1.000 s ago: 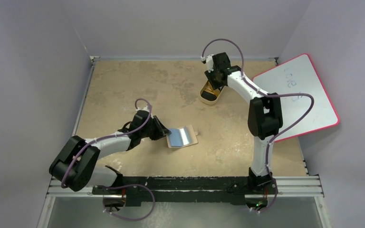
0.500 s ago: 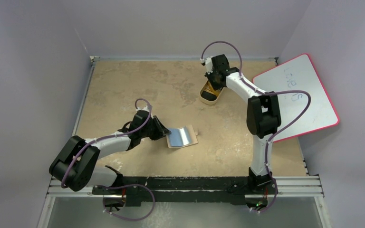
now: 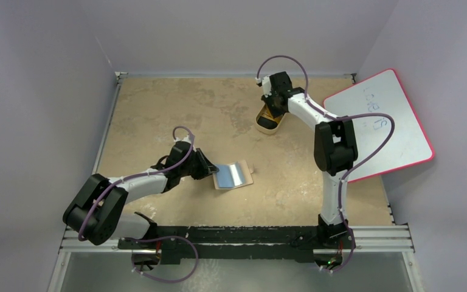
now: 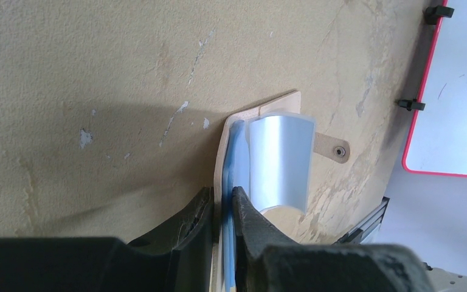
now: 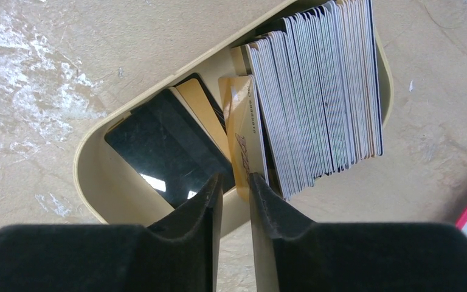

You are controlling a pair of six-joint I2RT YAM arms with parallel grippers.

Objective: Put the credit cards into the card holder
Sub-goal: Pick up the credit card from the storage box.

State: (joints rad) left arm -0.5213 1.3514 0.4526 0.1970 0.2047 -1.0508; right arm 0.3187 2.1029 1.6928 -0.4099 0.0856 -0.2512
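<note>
change vs. earlier: in the top view the right arm's wrist sits a touch further left and down than a second ago, and its elbow is drawn left too; the left arm, card holder and tray are unchanged.
surface: mottled tan table, scuffed with white flecks; a white board with a pink rim overhangs its right edge.
room: plain pale lilac walls on three sides.
card holder position: lies open at the centre of the top view, snap tab toward the right; a pale blue-grey card bows up off its panel, and a second blue card lies under it at the left.
left arm: stretched low from the lower left, forearm pointing right.
left gripper: jaws pinched on the card holder's near edge, with the second blue card's edge between them too.
tray contents: tan oval, upper centre of the top view; holds the credit cards stacked on edge, a gold card leaning at the stack's left, and a black card lying flat.
right arm: reaches up the frame, elbow bent, wrist over the tray.
right gripper: fingers narrowly apart astride the gold card's lower edge; cannot tell whether they clamp it.
</note>
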